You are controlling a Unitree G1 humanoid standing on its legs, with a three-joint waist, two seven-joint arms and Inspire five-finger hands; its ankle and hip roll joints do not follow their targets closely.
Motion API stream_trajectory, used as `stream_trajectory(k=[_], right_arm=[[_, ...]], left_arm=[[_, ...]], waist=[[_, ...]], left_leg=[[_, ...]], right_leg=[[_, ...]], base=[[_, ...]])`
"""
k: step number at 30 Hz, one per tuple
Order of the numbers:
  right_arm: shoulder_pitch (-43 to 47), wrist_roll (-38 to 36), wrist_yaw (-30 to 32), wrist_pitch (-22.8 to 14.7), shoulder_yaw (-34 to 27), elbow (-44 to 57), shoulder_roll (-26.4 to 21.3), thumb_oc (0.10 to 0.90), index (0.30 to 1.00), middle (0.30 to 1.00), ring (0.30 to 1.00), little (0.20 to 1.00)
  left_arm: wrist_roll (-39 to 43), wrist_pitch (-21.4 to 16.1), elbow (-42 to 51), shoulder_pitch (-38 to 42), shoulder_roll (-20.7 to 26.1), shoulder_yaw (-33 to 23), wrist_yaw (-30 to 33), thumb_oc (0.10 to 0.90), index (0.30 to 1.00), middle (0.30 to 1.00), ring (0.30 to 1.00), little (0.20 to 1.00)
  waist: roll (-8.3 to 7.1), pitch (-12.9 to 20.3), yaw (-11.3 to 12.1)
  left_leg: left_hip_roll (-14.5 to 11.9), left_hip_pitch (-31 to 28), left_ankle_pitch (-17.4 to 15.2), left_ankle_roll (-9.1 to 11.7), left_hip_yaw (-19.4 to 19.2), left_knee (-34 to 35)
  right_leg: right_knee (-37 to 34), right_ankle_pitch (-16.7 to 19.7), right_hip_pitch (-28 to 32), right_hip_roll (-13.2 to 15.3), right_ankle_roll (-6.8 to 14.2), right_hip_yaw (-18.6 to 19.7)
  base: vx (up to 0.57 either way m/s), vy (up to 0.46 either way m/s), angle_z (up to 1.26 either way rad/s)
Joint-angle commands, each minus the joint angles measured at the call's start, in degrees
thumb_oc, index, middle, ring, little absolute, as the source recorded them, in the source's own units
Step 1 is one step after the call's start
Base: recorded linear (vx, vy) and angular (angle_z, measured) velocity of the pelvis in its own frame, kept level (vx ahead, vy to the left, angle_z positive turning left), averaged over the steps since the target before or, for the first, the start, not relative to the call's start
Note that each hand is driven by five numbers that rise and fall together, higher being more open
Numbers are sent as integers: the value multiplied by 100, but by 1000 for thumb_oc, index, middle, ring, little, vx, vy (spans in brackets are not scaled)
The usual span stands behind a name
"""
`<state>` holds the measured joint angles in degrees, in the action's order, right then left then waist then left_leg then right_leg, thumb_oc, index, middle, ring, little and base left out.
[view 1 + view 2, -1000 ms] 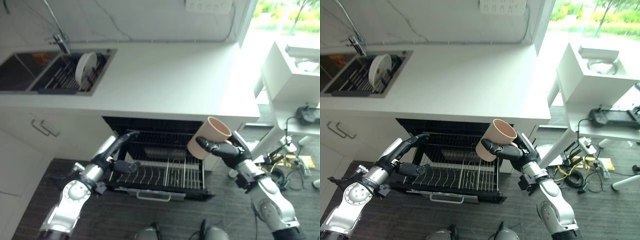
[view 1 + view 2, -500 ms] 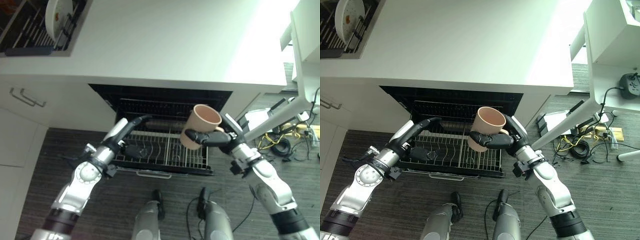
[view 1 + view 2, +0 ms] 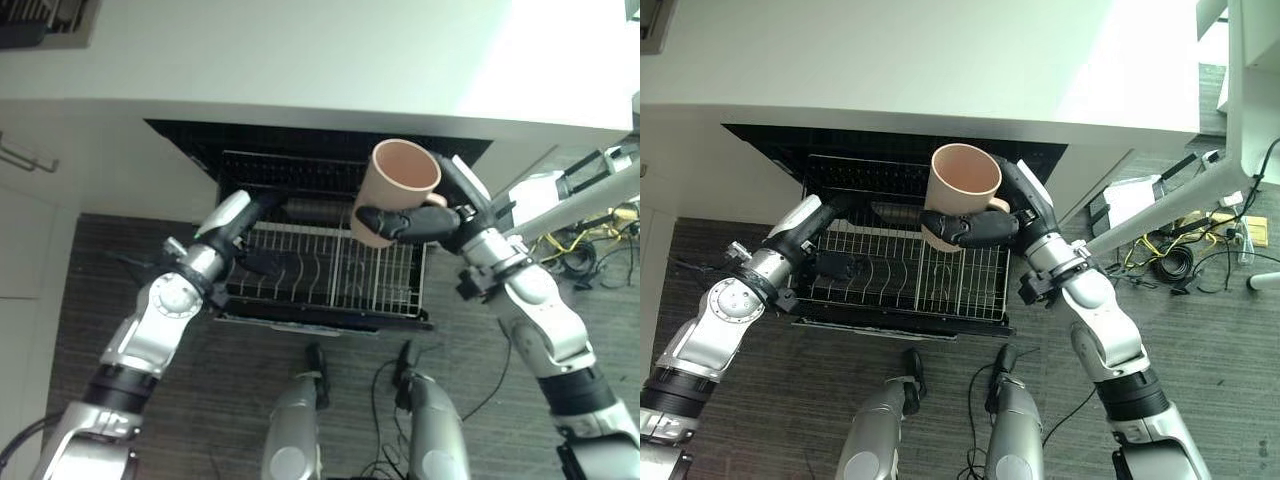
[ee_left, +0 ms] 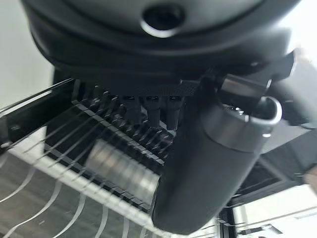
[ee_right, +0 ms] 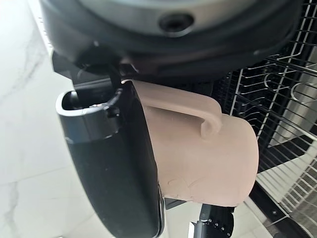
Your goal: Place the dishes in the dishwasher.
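left eye view has the pulled-out wire dishwasher rack [image 3: 330, 275] as the main landmark, sticking out of the dark dishwasher opening under the white countertop [image 3: 300, 50]. the right hand [image 3: 430, 222] is wrapped tight around a beige ceramic mug with a handle [image 3: 392, 192], fingers and thumb curled around its body. the mug is up in the air over the right half of the rack, tilted a bit with its open mouth facing up toward the camera, not touching the wires. right wrist view shows the same mug [image 5: 198, 158] pressed into the palm with the thumb across it, handle on the outer side, and rack wires past it.

left hand [image 3: 245, 225] is at the left side of the rack, reaching in over the left edge. from the left wrist view its fingers [image 4: 148, 111] point straight out over the tines and the thumb sticks out beside them, so it's relaxed and not holding anything. a grey surface shows through the rack wires near the back, just beyond that hand. dark wood-look floor [image 3: 130, 250] is under the rack.
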<state>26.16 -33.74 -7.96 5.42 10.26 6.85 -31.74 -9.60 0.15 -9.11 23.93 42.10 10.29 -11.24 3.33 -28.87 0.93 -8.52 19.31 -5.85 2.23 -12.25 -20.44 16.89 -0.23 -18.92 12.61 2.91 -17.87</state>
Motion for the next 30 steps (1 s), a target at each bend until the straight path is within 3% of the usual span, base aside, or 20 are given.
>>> stream_trajectory(k=[1, 13, 18, 20, 30], right_arm=[[411, 12, -96, -523, -202, 698, 70, 400, 300, 300, 300, 300], [561, -13, -288, -440, -120, 784, -48, 400, 300, 300, 300, 300], [525, -54, -334, -445, -92, 774, -116, 400, 300, 300, 300, 300], [465, -66, -365, -468, -109, 775, -178, 400, 300, 300, 300, 300], [271, -185, -428, -467, -235, 836, -447, 400, 300, 300, 300, 300]], left_arm=[[-219, -67, 279, 272, 541, 73, -53, 800, 900, 900, 900, 900], [-579, 717, -598, 343, 451, 946, -986, 800, 900, 900, 900, 900], [-526, 1002, -546, 230, 397, 1220, -1991, 800, 900, 900, 900, 900], [-262, 1337, -291, 81, 377, 1233, -2885, 800, 900, 900, 900, 900], [-94, 2262, 521, -617, 412, 1303, -5007, 800, 900, 900, 900, 900]], waist=[[-154, 540, 10], [-185, 516, -102], [-165, 524, -136], [-130, 513, -143], [-26, 489, -146]], left_leg=[[-165, -168, 101, 500, 454, 325], [-227, -178, 107, 514, 306, 325], [-268, -224, 97, 519, 225, 325], [-285, -259, 91, 524, 183, 325], [-304, -306, 65, 533, 111, 325]], right_leg=[[30, -334, 390, 551, 823, 450], [30, -287, 295, 538, 881, 553], [30, -285, 300, 539, 899, 577], [30, -288, 325, 547, 904, 569], [30, -306, 370, 562, 904, 523]], base=[[0, 0, 0], [-5, 11, 0], [2, 19, -8], [-7, 27, -10], [-7, 4, 0]])
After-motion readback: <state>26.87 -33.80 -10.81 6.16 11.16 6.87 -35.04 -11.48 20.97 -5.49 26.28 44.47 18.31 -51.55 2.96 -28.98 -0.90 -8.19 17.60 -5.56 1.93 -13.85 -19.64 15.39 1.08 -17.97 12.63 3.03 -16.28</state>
